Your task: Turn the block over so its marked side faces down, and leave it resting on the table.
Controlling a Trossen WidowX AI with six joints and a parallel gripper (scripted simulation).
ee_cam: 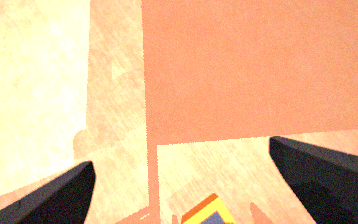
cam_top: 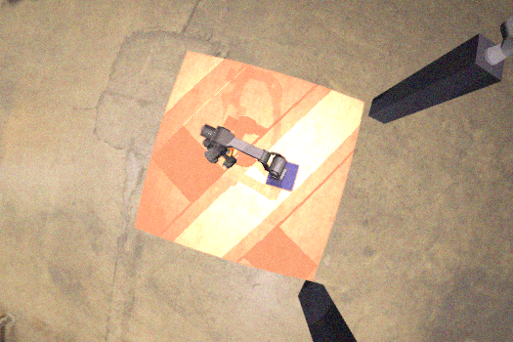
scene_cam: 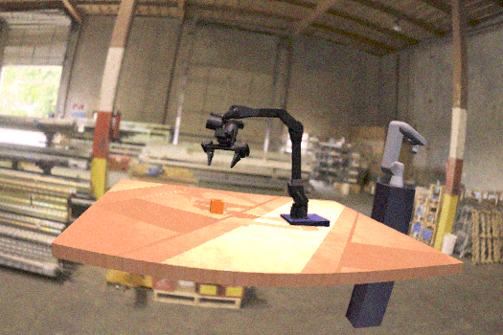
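So the little arm (cam_top: 248, 147) (scene_cam: 265, 113) was bent over the table (cam_top: 217, 215) (scene_cam: 213, 254), bolted-looking foot on a flat blue plate (cam_top: 288, 185) (scene_cam: 320, 221), and its gripper (cam_top: 219, 161) (scene_cam: 221, 166) (ee_cam: 183, 156) hung up in the air with the fingers pointing down. They were spread really wide with nothing between them.

The block (cam_top: 230, 152) (scene_cam: 217, 207) (ee_cam: 214, 210) sat on the tabletop, well below the fingertips. From the side it was just a small orange cube, out past the blue plate and near the far side of the table. From above the gripper hid part of it. The wrist cam only caught a corner of it at the bottom edge, but you could see a yellow border around a bluish patch on its upper side, with a strip of orange along the edge. So the face with the patch was pointing up, and the block wasn't turned over. The rest of that face was cut off, so I couldn't make out the whole marking.

Wood tabletop was covered in slanted bands of bright light and orange shade. Off past the table, a grey robot arm (cam_top: 512, 41) (scene_cam: 394, 148) stood on a dark pillar (cam_top: 434, 80) (scene_cam: 392, 206), well apart from all this.
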